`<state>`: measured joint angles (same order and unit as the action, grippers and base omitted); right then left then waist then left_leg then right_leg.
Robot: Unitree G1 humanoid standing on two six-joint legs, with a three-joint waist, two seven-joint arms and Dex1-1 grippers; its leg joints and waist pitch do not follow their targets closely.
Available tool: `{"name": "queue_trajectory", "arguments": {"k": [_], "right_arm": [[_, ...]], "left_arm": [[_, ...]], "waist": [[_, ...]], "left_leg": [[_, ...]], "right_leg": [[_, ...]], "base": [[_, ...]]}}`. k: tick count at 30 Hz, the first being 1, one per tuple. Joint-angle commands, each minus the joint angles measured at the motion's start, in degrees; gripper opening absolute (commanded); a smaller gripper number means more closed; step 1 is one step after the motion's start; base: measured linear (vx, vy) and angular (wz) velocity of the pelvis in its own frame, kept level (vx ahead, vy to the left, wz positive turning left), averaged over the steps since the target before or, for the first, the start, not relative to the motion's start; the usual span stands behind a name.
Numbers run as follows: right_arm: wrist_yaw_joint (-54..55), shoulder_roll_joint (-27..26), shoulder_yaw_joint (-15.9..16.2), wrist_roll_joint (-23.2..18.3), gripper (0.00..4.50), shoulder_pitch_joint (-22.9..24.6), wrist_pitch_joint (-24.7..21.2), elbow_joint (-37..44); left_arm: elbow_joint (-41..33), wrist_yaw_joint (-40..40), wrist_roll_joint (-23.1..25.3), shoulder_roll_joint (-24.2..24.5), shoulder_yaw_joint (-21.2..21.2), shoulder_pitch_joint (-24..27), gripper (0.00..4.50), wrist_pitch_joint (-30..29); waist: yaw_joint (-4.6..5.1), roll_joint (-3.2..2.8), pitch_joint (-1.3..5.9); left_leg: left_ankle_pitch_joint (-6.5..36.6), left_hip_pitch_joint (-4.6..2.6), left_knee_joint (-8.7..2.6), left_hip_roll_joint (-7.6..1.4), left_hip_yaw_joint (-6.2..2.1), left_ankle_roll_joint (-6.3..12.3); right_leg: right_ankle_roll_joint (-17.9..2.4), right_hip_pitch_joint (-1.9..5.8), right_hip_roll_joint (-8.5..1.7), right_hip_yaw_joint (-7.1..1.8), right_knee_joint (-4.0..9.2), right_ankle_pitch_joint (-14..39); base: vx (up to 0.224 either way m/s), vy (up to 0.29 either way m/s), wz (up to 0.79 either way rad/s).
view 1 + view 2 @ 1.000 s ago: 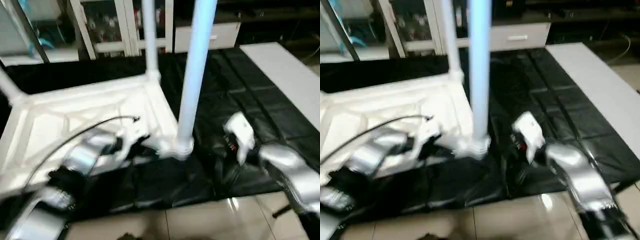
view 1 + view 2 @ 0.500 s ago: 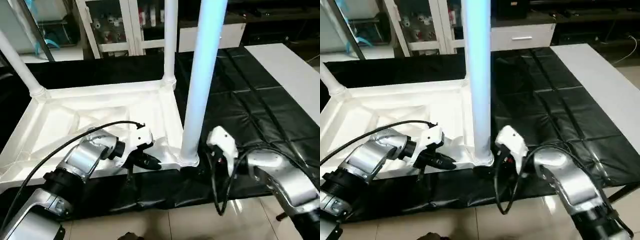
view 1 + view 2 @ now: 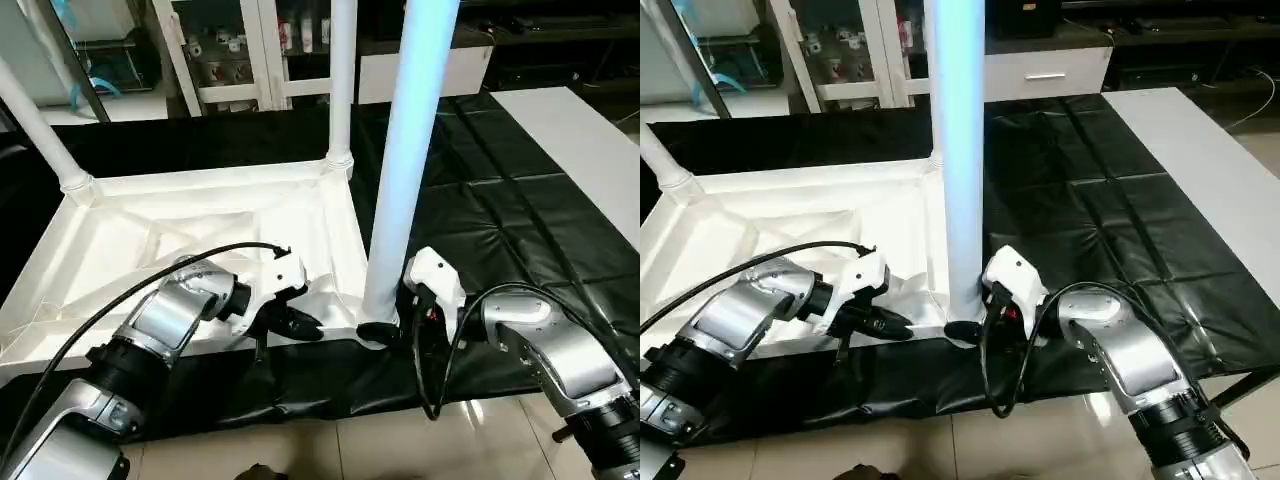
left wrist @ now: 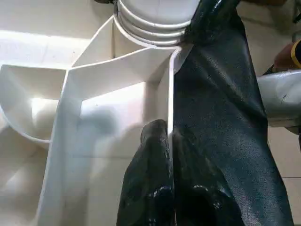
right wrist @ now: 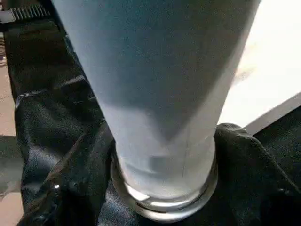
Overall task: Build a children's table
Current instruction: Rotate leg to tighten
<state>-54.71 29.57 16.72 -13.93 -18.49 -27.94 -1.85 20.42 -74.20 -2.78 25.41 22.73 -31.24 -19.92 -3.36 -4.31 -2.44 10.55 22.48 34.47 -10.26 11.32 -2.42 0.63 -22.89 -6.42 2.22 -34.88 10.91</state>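
The children's table lies upside down: its white ribbed tabletop rests on the black-covered work table. Three white legs stand in corner sockets: the near right leg, the far right leg and the far left leg. My left gripper is shut on the tabletop's thin near rim, just left of the near right socket. My right gripper is pressed up against the base of the near right leg, right above its socket ring.
Wrinkled black cover spreads to the right of the tabletop. A white board lies at the far right. Glass cabinets stand behind. The work table's front edge and tiled floor are just below my arms.
My right gripper has moved left across the black cover up to the base of the near right leg. The left gripper has kept its hold on the rim. The camera shifted and steadied.
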Motion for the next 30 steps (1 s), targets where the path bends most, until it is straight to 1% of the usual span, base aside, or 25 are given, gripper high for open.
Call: {"name": "queue_trajectory", "arguments": {"k": [1,3,5,6,8,10,11,13,14,15,16,17,18,19,20,21,22,23,24,25,26,27,28,29,30], "right_arm": [[-0.47,0.08,0.80,0.18,2.79,-0.98,0.18,-0.62],[-0.52,-0.05,0.80,0.12,2.75,-0.98,0.05,-0.67],[-0.53,-0.16,0.76,0.13,2.71,-0.95,0.07,-0.79],[-0.65,-0.35,0.65,0.12,2.70,-0.85,-0.06,-0.84],[-0.60,-0.60,0.48,0.09,2.69,-0.70,-0.17,-0.88],[-0.10,-1.15,0.05,-0.01,2.69,-0.54,-0.37,-1.11],[1.03,-1.82,-0.36,0.12,2.69,-0.62,-0.35,-1.57],[5.86,-5.03,-2.14,0.56,2.69,-1.34,-0.17,-3.82],[9.30,-7.16,-3.16,1.04,2.68,-1.91,-0.03,-5.42],[11.46,-8.49,-3.78,1.35,2.68,-2.28,0.05,-6.42],[14.68,-10.47,-4.12,2.51,2.68,-2.91,1.72,-8.19],[15.47,-10.93,-4.22,2.77,2.68,-3.06,2.13,-8.61],[17.38,-12.06,-4.66,3.18,2.67,-3.41,2.90,-9.61],[19.77,-13.69,-5.34,3.32,2.67,-4.07,3.14,-11.04],[21.28,-14.52,-5.74,3.54,2.67,-4.45,3.48,-11.86],[27.53,-17.79,-7.10,4.61,2.67,-6.11,5.08,-15.34],[31.30,-19.65,-7.77,5.37,2.67,-7.16,6.15,-17.50],[34.32,-21.02,-8.12,6.13,2.67,-8.06,7.18,-19.33],[34.32,-21.02,-8.12,6.13,2.67,-8.06,7.18,-19.33],[37.55,-22.70,-8.35,6.82,2.66,-9.27,8.44,-21.76],[37.55,-22.70,-8.35,6.82,2.66,-9.27,8.44,-21.76],[42.11,-24.75,-8.80,7.64,2.66,-10.96,9.97,-24.84],[42.11,-24.75,-8.80,7.64,2.66,-10.96,9.97,-24.84],[49.82,-28.30,-9.18,9.75,2.66,-13.83,12.88,-29.98],[52.41,-29.88,-9.16,10.93,2.66,-15.00,14.51,-32.22]], "left_arm": [[-2.55,-1.83,-1.32,-0.10,0.58,0.02,0.00,-0.50],[-2.62,-2.06,-1.36,0.00,0.59,0.03,0.00,-0.66],[-2.71,-2.20,-1.39,0.05,0.65,0.04,0.00,-0.78],[-2.77,-2.38,-1.45,0.10,0.72,0.03,0.00,-0.94],[-2.79,-2.49,-1.48,0.12,0.78,0.00,0.00,-1.04],[-2.71,-2.54,-1.50,0.08,0.81,-0.09,0.00,-1.13],[-2.35,-2.12,-1.45,-0.19,0.63,-0.23,0.00,-0.96],[-0.41,0.58,-0.98,-1.85,-0.16,-0.88,0.00,0.10],[1.05,2.35,-0.82,-3.12,-0.72,-1.34,0.00,0.79],[1.98,3.45,-0.74,-3.93,-1.07,-1.62,0.00,1.22],[4.25,6.29,-0.12,-5.60,-1.61,-2.40,0.00,2.08],[4.75,6.92,0.02,-5.96,-1.72,-2.57,0.00,2.23],[5.82,8.29,0.30,-6.74,-1.96,-2.96,0.00,2.43],[7.42,10.20,0.64,-7.89,-2.32,-3.57,0.00,2.96],[8.26,11.28,0.84,-8.47,-2.50,-3.93,0.00,3.18],[11.71,16.35,1.75,-10.99,-3.30,-5.51,0.00,4.11],[13.81,19.74,2.33,-12.59,-3.81,-6.51,0.00,4.66],[15.51,22.77,2.82,-13.92,-4.27,-7.37,0.00,5.02],[15.51,22.77,2.82,-13.92,-4.27,-7.37,0.00,5.02],[17.55,27.52,3.77,-15.59,-4.74,-8.45,0.00,6.16],[17.55,27.52,3.77,-15.59,-4.74,-8.45,0.00,6.16],[20.03,33.37,4.51,-17.75,-5.57,-9.80,0.00,7.34],[20.03,33.37,4.51,-17.75,-5.57,-9.80,0.00,7.34],[24.44,43.16,6.64,-20.69,-6.25,-11.99,0.00,10.97],[26.67,46.76,7.56,-21.81,-6.71,-12.86,0.00,12.55]], "waist": [[0.24,0.87,3.74],[0.24,0.73,3.76],[0.25,0.81,3.81],[0.23,0.60,3.81],[0.29,0.72,3.83],[0.35,0.66,3.82],[0.37,0.41,3.79],[0.56,0.44,3.76],[0.67,0.35,3.71],[0.94,0.42,3.60],[1.44,0.47,3.56],[1.44,0.47,3.56],[1.67,0.39,3.54],[1.82,0.48,3.64],[1.96,0.57,3.75],[2.15,0.55,3.75],[2.40,0.49,3.61],[2.28,0.60,3.87],[2.24,0.65,3.88],[2.12,0.52,3.85],[2.23,0.46,3.99],[2.11,0.68,4.16],[2.13,0.51,4.16],[1.93,0.47,4.26],[2.30,0.61,4.13]], "left_leg": [[10.56,-1.39,-4.20,-2.31,-0.99,3.06],[10.29,-1.41,-4.18,-2.32,-1.01,3.12],[9.84,-1.39,-4.11,-2.27,-0.98,3.36],[9.81,-1.40,-4.11,-2.28,-1.01,3.39],[9.69,-1.39,-4.07,-2.27,-0.98,3.42],[9.97,-1.35,-4.10,-2.24,-1.01,3.34],[10.40,-1.41,-4.14,-2.25,-1.03,3.13],[11.03,-1.42,-4.20,-2.23,-0.99,2.74],[11.20,-1.34,-4.16,-2.13,-0.99,2.51],[12.59,-1.36,-4.29,-1.97,-0.96,1.66],[14.40,-1.34,-4.54,-1.93,-1.18,0.23],[14.40,-1.34,-4.54,-1.93,-1.18,0.23],[15.84,-1.46,-4.61,-1.92,-1.24,-0.39],[15.87,-1.44,-4.60,-1.93,-1.28,-0.51],[15.13,-1.30,-4.54,-1.82,-1.31,-0.40],[14.37,-1.18,-4.51,-1.76,-1.28,-0.19],[14.66,-1.21,-4.43,-1.60,-1.09,-0.38],[15.51,-1.64,-4.39,-1.64,-1.23,-0.89],[14.81,-1.52,-4.35,-1.59,-1.21,-0.71],[13.77,-1.35,-4.37,-1.72,-1.21,-0.05],[12.20,-1.18,-4.27,-1.71,-1.23,0.47],[11.11,-1.16,-4.15,-1.67,-1.21,0.88],[10.41,-1.18,-4.01,-1.60,-1.08,1.12],[9.73,-1.23,-3.98,-1.59,-1.14,1.66],[10.02,-1.18,-3.93,-1.57,-0.95,1.62]], "right_leg": [[-13.99,2.33,-1.51,-1.33,3.65,7.11],[-14.05,2.32,-1.48,-1.33,3.63,6.81],[-14.25,2.37,-1.48,-1.31,3.55,6.12],[-14.30,2.36,-1.48,-1.29,3.53,6.18],[-14.38,2.38,-1.47,-1.30,3.53,5.91],[-14.48,2.42,-1.46,-1.26,3.54,6.07],[-14.43,2.35,-1.45,-1.26,3.59,6.56],[-14.43,2.31,-1.43,-1.28,3.66,6.97],[-14.42,2.26,-1.43,-1.28,3.67,7.14],[-14.22,2.14,-1.40,-1.23,3.92,9.07],[-13.50,2.28,-1.41,-1.13,4.04,11.45],[-13.50,2.28,-1.41,-1.13,4.04,11.45],[-12.80,2.22,-1.46,-1.13,4.29,13.30],[-12.33,2.20,-1.50,-1.21,4.34,13.38],[-12.42,2.34,-1.48,-1.16,4.28,12.24],[-12.51,2.28,-1.40,-1.14,4.22,11.28],[-12.63,1.91,-1.37,-1.17,4.44,11.82],[-12.50,2.03,-1.46,-1.10,4.55,13.03],[-12.42,2.13,-1.46,-1.12,4.50,12.58],[-12.41,2.25,-1.47,-1.20,4.45,10.97],[-12.70,2.37,-1.38,-1.14,4.17,8.33],[-12.96,2.54,-1.34,-1.07,4.03,6.69],[-13.38,2.29,-1.32,-1.10,3.95,5.55],[-13.60,2.55,-1.30,-0.99,3.91,4.50],[-13.74,2.24,-1.26,-1.10,4.11,4.81]], "base": [[0.000,0.000,0.00],[0.000,0.000,0.00],[0.000,0.000,0.00],[0.000,0.000,0.00],[0.000,0.000,0.00],[0.000,0.000,0.00],[0.000,0.000,0.00],[0.000,0.000,0.00],[0.000,0.000,0.00],[0.000,0.000,0.00],[0.000,0.000,0.00],[0.000,0.000,0.00],[0.000,0.000,0.00],[0.000,0.000,0.00],[0.000,0.000,0.00],[0.000,0.000,0.00],[0.000,0.000,0.00],[0.000,0.000,0.00],[0.000,0.000,0.00],[0.000,0.000,0.00],[0.000,0.000,0.00],[0.000,0.000,0.00],[0.000,0.000,0.00],[0.000,0.000,0.00],[0.000,0.000,0.00]]}}
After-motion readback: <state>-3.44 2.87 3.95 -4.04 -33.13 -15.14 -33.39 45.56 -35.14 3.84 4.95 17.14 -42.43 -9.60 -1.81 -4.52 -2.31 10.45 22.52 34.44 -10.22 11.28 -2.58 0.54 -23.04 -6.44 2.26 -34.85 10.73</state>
